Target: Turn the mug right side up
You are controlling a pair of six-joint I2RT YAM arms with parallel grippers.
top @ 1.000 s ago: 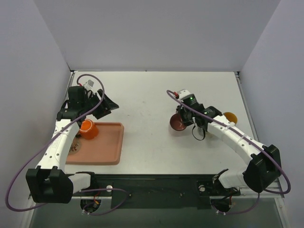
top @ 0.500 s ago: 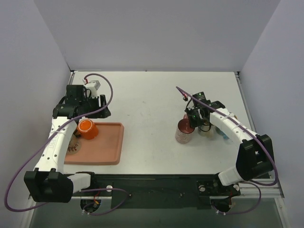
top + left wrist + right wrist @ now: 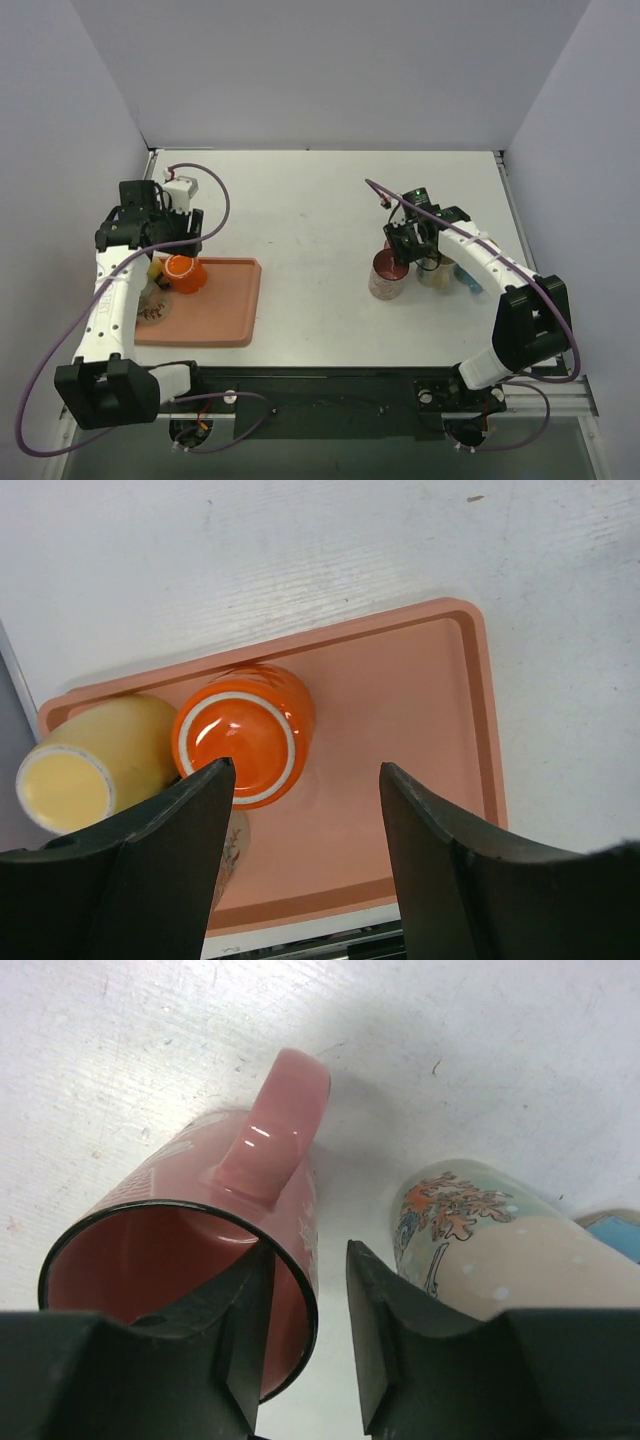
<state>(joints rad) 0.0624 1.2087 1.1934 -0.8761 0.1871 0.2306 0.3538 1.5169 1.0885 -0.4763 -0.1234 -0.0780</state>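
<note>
Right now your right gripper (image 3: 305, 1260) is straddling the rim of the mug (image 3: 150, 1260). One finger is sitting inside the mug and the other outside. The jaws are standing a little apart, with the wall loose between them and not pinched.

The mug is standing upright on the table (image 3: 300, 200), right of centre, with its long axis vertical and its mouth facing up. Its handle is pointing toward the wrist camera. A pale patterned cup (image 3: 470, 1230) is sitting just beside it on the right, and you cannot tell whether the two are touching.

Over on the left, your left gripper (image 3: 300, 775) is hovering with its jaws wide apart and holding nothing. It is hanging above the far left part of the tray (image 3: 420, 780), over an orange cup (image 3: 245, 730) that is sitting against a yellow cup (image 3: 90, 770).

Compared with a second ago, the mug is no longer hanging tipped over in a tight grip with its inside turned toward the overhead camera. It is resting on its base, where it already stood half a second ago. Your left gripper has been drifting left over the tray.
</note>
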